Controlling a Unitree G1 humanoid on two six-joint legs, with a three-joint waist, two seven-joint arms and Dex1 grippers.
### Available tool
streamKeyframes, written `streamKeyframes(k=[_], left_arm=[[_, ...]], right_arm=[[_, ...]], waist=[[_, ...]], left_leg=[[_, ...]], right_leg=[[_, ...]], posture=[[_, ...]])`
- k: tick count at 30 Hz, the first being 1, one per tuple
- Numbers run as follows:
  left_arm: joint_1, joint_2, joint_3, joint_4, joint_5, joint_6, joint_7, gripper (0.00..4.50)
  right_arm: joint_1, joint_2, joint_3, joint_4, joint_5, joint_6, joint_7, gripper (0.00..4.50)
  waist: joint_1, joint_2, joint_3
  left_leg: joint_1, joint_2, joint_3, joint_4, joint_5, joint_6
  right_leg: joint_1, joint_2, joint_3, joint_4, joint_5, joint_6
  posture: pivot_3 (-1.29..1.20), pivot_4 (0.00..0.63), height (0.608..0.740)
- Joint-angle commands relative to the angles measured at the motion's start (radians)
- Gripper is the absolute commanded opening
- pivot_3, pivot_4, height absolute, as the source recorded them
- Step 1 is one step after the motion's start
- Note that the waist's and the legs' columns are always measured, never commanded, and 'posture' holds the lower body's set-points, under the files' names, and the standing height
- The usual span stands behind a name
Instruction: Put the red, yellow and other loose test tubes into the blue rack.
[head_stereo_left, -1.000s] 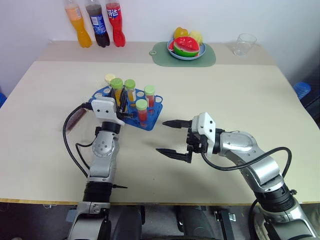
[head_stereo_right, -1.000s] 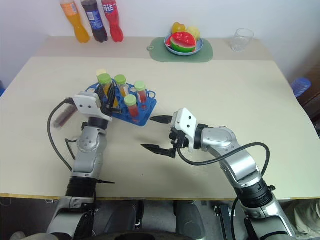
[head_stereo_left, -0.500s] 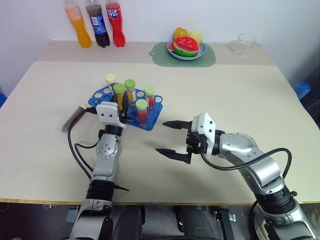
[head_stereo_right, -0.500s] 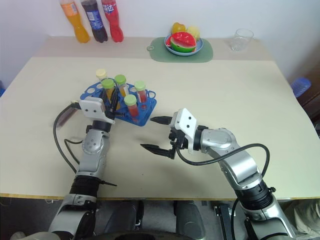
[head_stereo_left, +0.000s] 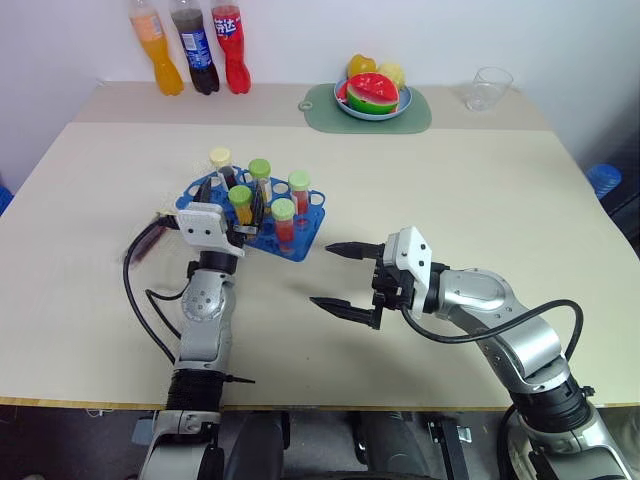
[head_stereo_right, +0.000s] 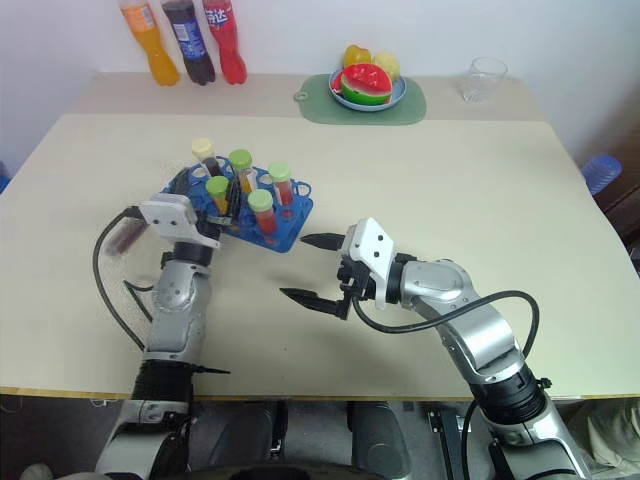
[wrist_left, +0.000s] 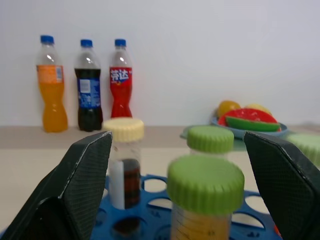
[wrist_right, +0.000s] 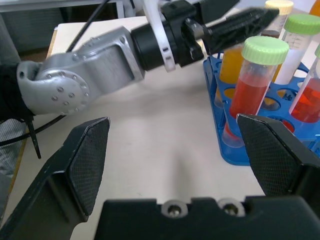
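Two hands stand with fingers apart, empty. The left hand (head_stereo_left: 249, 212) sits at the rack's (head_stereo_left: 312, 214) near edge, fingers flanking a yellow tube (wrist_left: 205, 200). The right hand (head_stereo_left: 340, 277) hovers over the worktop (head_stereo_left: 480, 180) beside the rack. Five tubes stand upright in the rack.

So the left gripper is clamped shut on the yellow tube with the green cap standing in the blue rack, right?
Not quite: the left gripper is open. The left wrist view shows its fingers spread to either side of the yellow tube, which stands in the blue rack on its own.
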Motion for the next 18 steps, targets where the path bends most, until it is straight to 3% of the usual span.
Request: streamKeyframes(k=[1, 6, 8, 14, 18], left_arm=[[0.036, 0.039, 0.070, -0.211, -0.044, 0.081, 0.023, 4.44], [0.078, 0.122, 0.177, -0.444, -0.139, 0.275, 0.045, 4.44], [0.081, 0.229, 0.270, -0.489, -0.209, 0.465, 0.039, 4.44], [0.056, 0.520, 0.425, -0.448, -0.388, 1.070, 0.015, 4.44], [-0.006, 0.721, 0.425, -0.321, -0.426, 1.346, -0.063, 4.44]], right_arm=[[-0.002, 0.008, -0.028, -0.037, 0.020, -0.018, -0.004, 4.50], [0.000, 0.008, -0.032, -0.036, 0.023, -0.016, -0.009, 4.50], [-0.003, 0.008, -0.032, -0.028, 0.023, -0.017, -0.005, 4.50], [-0.022, 0.013, -0.024, -0.005, 0.018, -0.025, 0.008, 4.50], [-0.036, 0.025, -0.014, 0.010, 0.019, -0.026, 0.015, 4.50]], waist=[[0.000, 0.000, 0.000], [0.001, 0.000, 0.000], [0.004, -0.001, 0.000], [-0.005, 0.000, 0.000], [-0.004, -0.001, 0.000]], left_leg=[[0.000, 0.000, 0.000, 0.000, 0.000, 0.000], [0.000, 0.001, 0.000, 0.000, 0.000, 0.000], [0.000, 0.000, 0.000, 0.000, 0.000, 0.000], [0.002, 0.001, -0.001, 0.000, 0.000, 0.000], [0.002, 0.001, -0.001, 0.000, 0.000, 0.000]], right_leg=[[0.000, 0.000, 0.000, 0.000, 0.000, 0.000], [0.000, 0.000, 0.000, 0.001, 0.000, 0.000], [0.001, 0.000, 0.000, 0.000, 0.000, 0.000], [0.001, 0.001, 0.000, 0.001, 0.000, 0.000], [0.001, 0.002, 0.000, 0.001, 0.000, 0.000]], posture=[[0.00, 0.150, 0.734], [0.00, 0.150, 0.734], [0.00, 0.150, 0.734], [0.00, 0.150, 0.734], [0.00, 0.150, 0.734]])
